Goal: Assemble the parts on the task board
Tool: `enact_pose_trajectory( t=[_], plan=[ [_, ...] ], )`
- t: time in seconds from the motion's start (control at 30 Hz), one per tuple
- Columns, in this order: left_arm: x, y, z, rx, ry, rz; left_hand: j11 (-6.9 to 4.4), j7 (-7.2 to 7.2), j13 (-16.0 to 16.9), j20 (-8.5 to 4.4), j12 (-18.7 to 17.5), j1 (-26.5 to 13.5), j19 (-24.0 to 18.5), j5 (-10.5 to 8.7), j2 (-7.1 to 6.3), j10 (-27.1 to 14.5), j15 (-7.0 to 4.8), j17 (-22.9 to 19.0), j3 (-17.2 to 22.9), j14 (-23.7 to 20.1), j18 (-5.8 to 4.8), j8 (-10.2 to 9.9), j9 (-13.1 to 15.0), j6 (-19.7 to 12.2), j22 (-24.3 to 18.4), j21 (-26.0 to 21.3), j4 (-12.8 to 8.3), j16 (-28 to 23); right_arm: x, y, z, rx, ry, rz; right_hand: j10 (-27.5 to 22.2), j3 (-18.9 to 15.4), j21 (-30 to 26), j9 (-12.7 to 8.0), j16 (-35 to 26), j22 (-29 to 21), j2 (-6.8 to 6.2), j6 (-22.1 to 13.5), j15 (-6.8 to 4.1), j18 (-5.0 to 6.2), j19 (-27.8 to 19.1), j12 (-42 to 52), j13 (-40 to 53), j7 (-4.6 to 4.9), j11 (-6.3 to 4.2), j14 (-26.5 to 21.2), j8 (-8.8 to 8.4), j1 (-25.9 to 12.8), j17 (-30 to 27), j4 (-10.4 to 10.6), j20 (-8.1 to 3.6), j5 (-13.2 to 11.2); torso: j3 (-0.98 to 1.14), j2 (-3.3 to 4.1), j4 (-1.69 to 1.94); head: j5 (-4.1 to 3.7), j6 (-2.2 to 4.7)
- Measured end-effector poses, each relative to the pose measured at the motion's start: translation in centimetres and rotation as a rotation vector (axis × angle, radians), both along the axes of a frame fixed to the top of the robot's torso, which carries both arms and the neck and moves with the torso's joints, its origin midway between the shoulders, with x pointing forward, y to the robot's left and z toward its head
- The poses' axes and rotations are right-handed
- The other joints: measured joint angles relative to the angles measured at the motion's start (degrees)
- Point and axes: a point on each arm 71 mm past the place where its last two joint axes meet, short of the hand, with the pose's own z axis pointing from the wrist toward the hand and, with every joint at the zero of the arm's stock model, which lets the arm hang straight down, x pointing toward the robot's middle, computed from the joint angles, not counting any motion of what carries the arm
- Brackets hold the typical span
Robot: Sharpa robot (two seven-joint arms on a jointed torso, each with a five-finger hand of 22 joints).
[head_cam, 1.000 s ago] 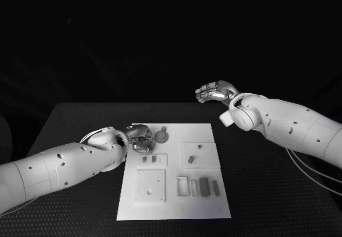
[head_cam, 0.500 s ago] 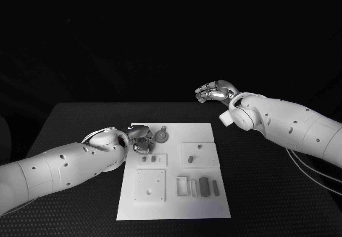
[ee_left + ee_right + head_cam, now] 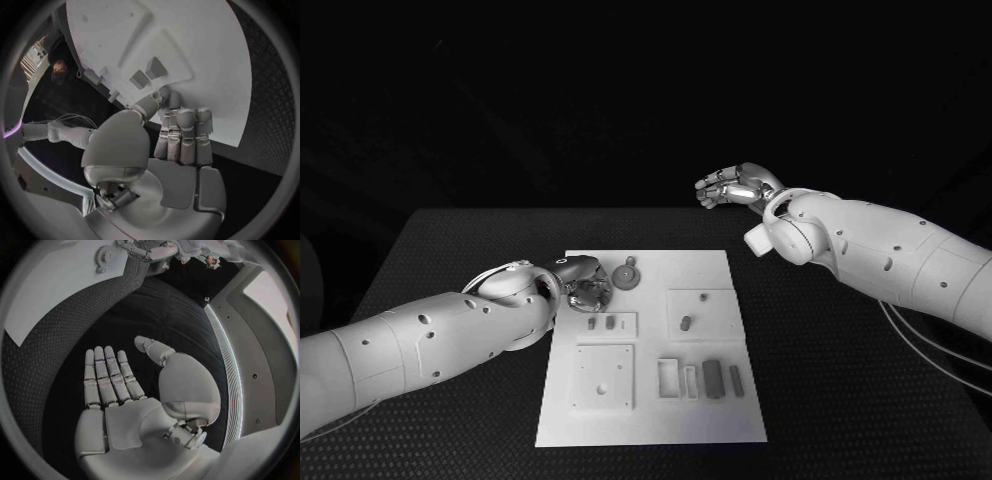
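Hovering at the far left corner of the flat white rectangular task board (image 3: 718, 410), the left hand (image 3: 586, 285) sits right beside a small round grey toothed part (image 3: 629, 274) that lies on the plate near its far edge. Whether the silver fingers (image 3: 181, 137) touch that piece, the head view cannot settle; in the left wrist view they curl over the board, thumb and index tips meeting at a smaller round piece, so call the grip unclear. The step in hand looks like the handling of a small grey peg, and the job seems barely begun: small grey pegs (image 3: 685, 322) and the row of upright grey blocks (image 3: 713, 378) sit in or by their raised white seats, nothing visibly mated. The next move calls for letting go of the small peg and drawing the hand back without dragging the toothed piece off the far edge, which is close. The right hand (image 3: 737, 186) hangs high past the far edge of the black bench (image 3: 848, 400), well apart from the board, palm bare and fingers (image 3: 106, 375) stretched out and slightly spread, holding nothing. Room is generous: bare bench flanks both long sides of the plate, and the right side of the board lies unobstructed, though the left forearm (image 3: 430, 340) crowds the board's left margin.
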Motion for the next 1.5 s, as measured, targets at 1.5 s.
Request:
enact_pose_trajectory(
  t=[1.5],
  plan=[
    [3.0,9.8,3.3,-0.492,0.136,0.449,3.45,2.26,-1.1,1.68,-0.9,-4.2,-6.2,-1.09,-3.33,-6.3,3.46,-7.6,-0.1,-6.2,-0.64,-0.7,-1.6,-6.6,-2.9,-8.9,3.0,-14.0,-3.0,-0.2,-2.0,-0.449,-0.074,0.207,9.8,-0.6,5.1,2.0,8.7,3.3,-0.37,7.3,-5.82,3.75,15.4,2.8,0.7,-0.65,-3.59,13.9,4.02,3.4,5.0,-4.4,-1.09,-5.6,0.03,-0.07,0.01,-0.74,1.52]
  ],
)
